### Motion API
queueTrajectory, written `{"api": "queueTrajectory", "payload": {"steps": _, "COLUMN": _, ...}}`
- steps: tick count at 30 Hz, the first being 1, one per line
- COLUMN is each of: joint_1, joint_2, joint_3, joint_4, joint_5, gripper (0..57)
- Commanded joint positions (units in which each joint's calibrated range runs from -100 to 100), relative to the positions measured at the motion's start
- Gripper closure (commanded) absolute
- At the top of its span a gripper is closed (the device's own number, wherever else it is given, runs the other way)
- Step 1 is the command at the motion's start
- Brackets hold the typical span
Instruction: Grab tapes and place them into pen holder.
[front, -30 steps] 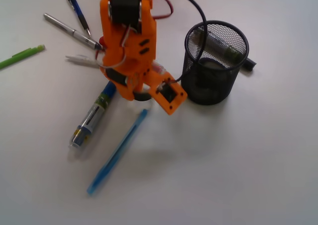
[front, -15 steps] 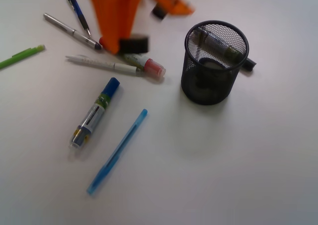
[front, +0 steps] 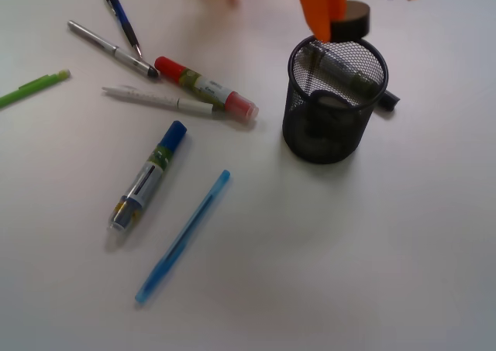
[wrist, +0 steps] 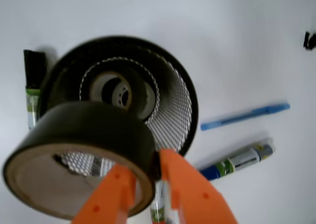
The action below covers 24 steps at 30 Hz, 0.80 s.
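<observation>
Two tapes [wrist: 79,155] [wrist: 114,91] (one holder [front: 335,130]).

surface: plain white tabletop [front: 372,250] | resting on it: black wire-mesh cylindrical pen holder [front: 329,126], light blue pen [front: 184,235], blue-capped marker [front: 147,176], red-capped marker [front: 205,88], white pen [front: 159,100], silver pen [front: 112,49], dark blue pen [front: 122,17], green pen [front: 32,87]

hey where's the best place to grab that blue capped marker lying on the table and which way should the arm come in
Probably the middle of the blue-capped marker, on its clear barrel, coming straight down with the jaws across its width. It lies flat and diagonal with bare table along both long sides, and the blue pen lies apart from it. The end effector now pinches the dark tape roll over the pen holder.
</observation>
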Motion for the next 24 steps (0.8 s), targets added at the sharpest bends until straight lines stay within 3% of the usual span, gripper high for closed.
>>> {"api": "queueTrajectory", "payload": {"steps": 1, "joint_1": -0.45, "joint_2": 0.31, "joint_3": 1.23, "joint_4": -4.95, "joint_5": 1.42, "gripper": 57.2}}
{"api": "queueTrajectory", "payload": {"steps": 13, "joint_1": 0.75, "joint_2": 4.39, "joint_3": 5.3, "joint_4": -4.78, "joint_5": -0.59, "gripper": 56.3}}
{"api": "queueTrajectory", "payload": {"steps": 15, "joint_1": 0.68, "joint_2": 4.47, "joint_3": 6.39, "joint_4": -4.86, "joint_5": -1.32, "gripper": 51.4}}
{"api": "queueTrajectory", "payload": {"steps": 20, "joint_1": 0.68, "joint_2": 4.39, "joint_3": 6.84, "joint_4": -4.78, "joint_5": -1.61, "gripper": 31.0}}
{"api": "queueTrajectory", "payload": {"steps": 24, "joint_1": 0.53, "joint_2": 4.39, "joint_3": 6.84, "joint_4": -4.78, "joint_5": -1.61, "gripper": 28.0}}
